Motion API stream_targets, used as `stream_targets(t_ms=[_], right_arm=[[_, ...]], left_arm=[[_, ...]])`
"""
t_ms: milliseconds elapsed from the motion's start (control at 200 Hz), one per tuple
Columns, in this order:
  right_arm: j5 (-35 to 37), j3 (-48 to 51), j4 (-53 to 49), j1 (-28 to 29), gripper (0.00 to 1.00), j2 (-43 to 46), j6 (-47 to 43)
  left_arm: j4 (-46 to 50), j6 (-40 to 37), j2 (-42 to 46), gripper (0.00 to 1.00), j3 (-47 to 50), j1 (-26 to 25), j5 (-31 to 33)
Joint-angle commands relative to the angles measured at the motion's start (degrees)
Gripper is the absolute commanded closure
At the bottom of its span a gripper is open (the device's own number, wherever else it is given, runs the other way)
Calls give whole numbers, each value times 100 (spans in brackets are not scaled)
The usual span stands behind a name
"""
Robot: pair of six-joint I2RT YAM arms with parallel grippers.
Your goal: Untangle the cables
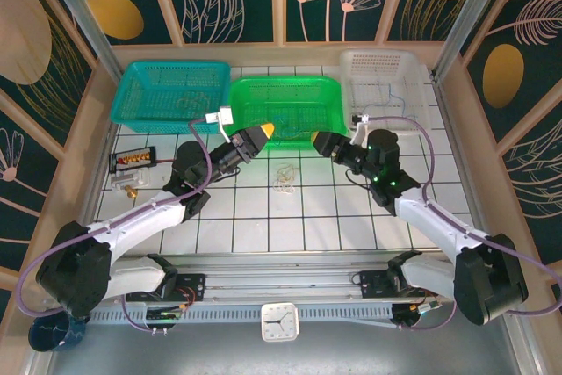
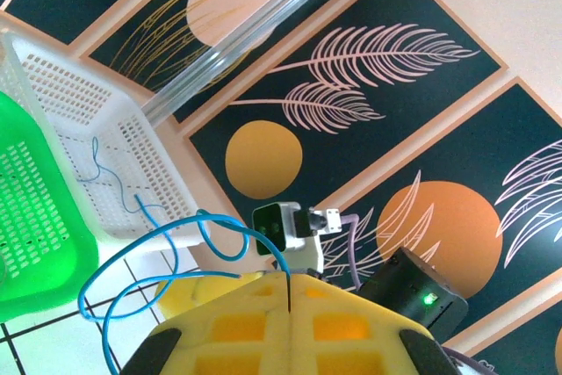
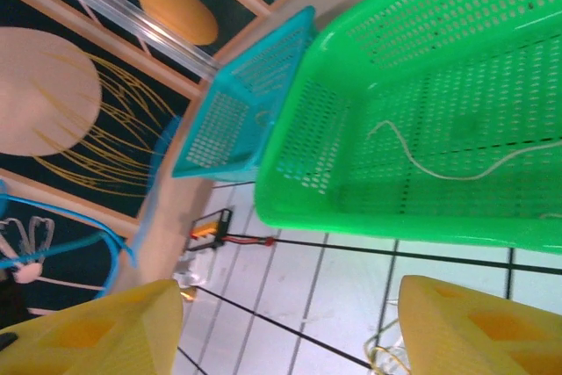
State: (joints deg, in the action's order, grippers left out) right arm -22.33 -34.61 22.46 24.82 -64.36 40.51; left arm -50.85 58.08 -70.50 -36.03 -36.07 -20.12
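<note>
My left gripper (image 2: 288,292) is shut on a thin blue cable (image 2: 176,243), which loops out to the left of the yellow fingers. From above, the left gripper (image 1: 261,135) and right gripper (image 1: 320,140) hover tip to tip over the front edge of the green basket (image 1: 285,85). My right gripper (image 3: 290,340) is open, with nothing between its fingers (image 3: 97,331). A small clump of yellowish and pale cables (image 1: 283,177) lies on the tiles below them, and shows by the right finger (image 3: 386,359). A pale cable (image 3: 439,164) lies in the green basket (image 3: 334,155).
A teal basket (image 1: 171,90) stands at the back left and a white basket (image 1: 382,85) at the back right, with a thin blue wire (image 2: 97,164) inside it. A small black connector board (image 1: 132,160) with a red lead sits on the left of the table.
</note>
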Motion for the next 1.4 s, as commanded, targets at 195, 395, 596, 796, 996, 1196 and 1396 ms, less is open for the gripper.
stream_targets(t_ms=[195,395,596,796,996,1196,1396], right_arm=[[-694,-348,1173,-116,34,-12,926],[-982,-471,1805,-110,35,-478,1299],[-1228,-503,2413,-63,41,-965,1625],[-1298,-502,2738,52,47,-1268,1779],[-1422,-648,2725,140,65,-1495,1759],[-1446,-771,2460,79,97,-1511,1529],[-1182,-1291,1322,-260,100,-1253,700]], left_arm=[[-395,-144,-25,100,86,-27,60],[-421,-134,-43,100,79,-24,52],[-430,-122,-25,100,80,-27,42],[-435,-121,-7,100,77,-24,34],[-427,-129,-25,100,87,-25,29],[-435,-143,-25,100,126,-28,8],[-477,-369,8,100,455,-26,17]])
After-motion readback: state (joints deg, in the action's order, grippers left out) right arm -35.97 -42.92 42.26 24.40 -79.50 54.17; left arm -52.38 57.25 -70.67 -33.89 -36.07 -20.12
